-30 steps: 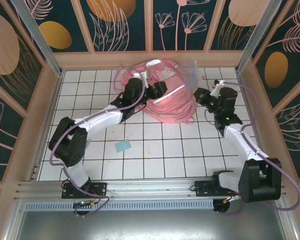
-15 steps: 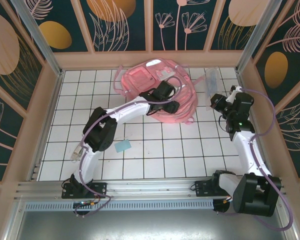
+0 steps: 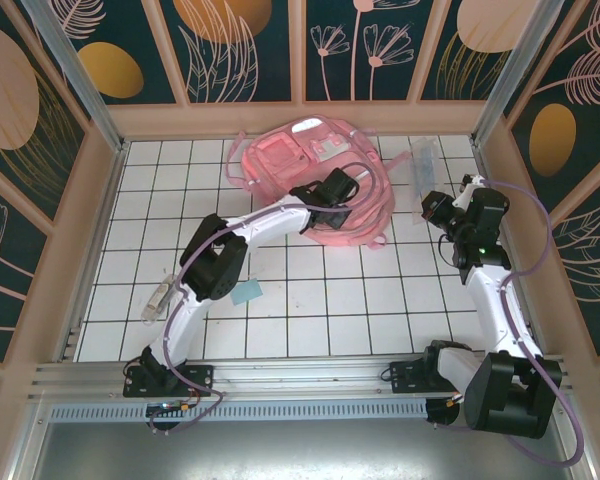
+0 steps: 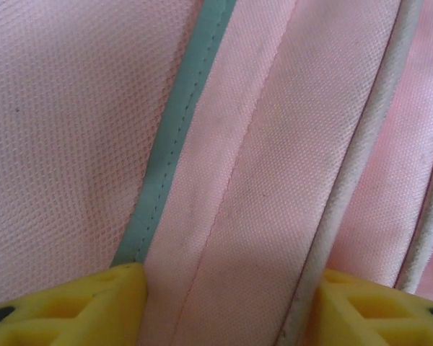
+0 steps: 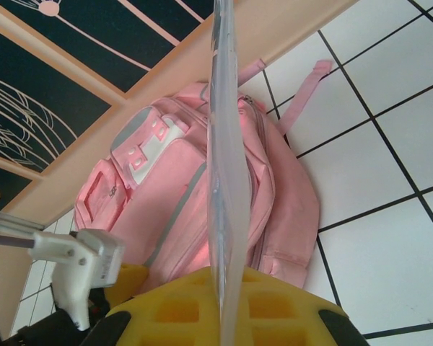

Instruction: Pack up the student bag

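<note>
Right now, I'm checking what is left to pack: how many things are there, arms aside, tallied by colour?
Pink: 1, the student bag.
Light blue: 1, a small flat card.
Clear: 2, a flat sleeve in the right gripper and a small item by the left arm.
Total: 4.

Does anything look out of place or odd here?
A small light-blue slip lies loose on the tiled table beside the left arm, apart from the pink backpack. The right pincer is shut on a clear flat sleeve, off to the backpack's side.
</note>
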Tool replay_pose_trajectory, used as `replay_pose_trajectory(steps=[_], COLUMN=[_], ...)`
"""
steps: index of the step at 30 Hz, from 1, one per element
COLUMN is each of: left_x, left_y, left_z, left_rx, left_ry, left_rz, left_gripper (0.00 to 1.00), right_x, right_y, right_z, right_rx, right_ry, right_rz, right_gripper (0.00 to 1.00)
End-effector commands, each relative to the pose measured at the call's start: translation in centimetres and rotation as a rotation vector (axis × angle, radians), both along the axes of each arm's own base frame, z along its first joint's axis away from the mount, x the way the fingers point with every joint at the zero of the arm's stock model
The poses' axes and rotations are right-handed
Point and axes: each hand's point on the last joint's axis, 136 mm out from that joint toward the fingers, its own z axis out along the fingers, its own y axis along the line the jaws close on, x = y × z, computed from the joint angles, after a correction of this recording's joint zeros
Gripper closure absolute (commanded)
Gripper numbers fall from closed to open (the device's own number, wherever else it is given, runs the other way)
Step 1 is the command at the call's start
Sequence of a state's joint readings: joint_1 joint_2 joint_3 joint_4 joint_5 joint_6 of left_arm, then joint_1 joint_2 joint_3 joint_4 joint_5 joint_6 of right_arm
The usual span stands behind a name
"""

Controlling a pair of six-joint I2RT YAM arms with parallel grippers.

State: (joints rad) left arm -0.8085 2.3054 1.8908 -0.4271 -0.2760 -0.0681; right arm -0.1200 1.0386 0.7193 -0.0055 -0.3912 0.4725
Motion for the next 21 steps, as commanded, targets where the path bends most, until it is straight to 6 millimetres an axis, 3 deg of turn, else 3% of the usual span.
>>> replay_pose_trajectory(steps=[1,5,9,11,14,16,21], left_x=[1.1,0.8,0.5,0.5,1.6,2.5,3.9], left_y=[2.0,1.3,-0.2,-0.8,0.2,1.3,2.8], left_z=[-2.7,-2.2,2.8,6.9,12.0,14.5,18.2], left_rx=[0.121,0.076,-0.080,-0.217,-0.406,-0.517,-0.703], left_ry=[-0.008,0.012,0.011,0.013,0.022,0.032,0.051], left_rz=[0.028,0.010,-0.015,-0.031,-0.012,0.006,0.009], left_gripper=[0.43,1.00,1.00,1.00,1.00,1.00,1.00], right_x=[-0.2,-0.4,-0.6,-0.7,-0.8,-0.8,-1.0], right_y=[0.1,-0.1,-0.7,-0.5,0.1,0.3,1.9], right_z=[1.2,1.1,0.5,0.4,0.0,-0.4,-1.4], right_rx=[-0.015,-0.034,-0.063,-0.058,-0.028,-0.012,0.078], right_ry=[-0.044,-0.041,-0.024,-0.023,-0.012,-0.004,0.003], right_rz=[0.017,0.013,-0.015,-0.007,0.022,0.027,0.097], right_gripper=[1.00,1.00,1.00,1.00,1.00,1.00,1.00])
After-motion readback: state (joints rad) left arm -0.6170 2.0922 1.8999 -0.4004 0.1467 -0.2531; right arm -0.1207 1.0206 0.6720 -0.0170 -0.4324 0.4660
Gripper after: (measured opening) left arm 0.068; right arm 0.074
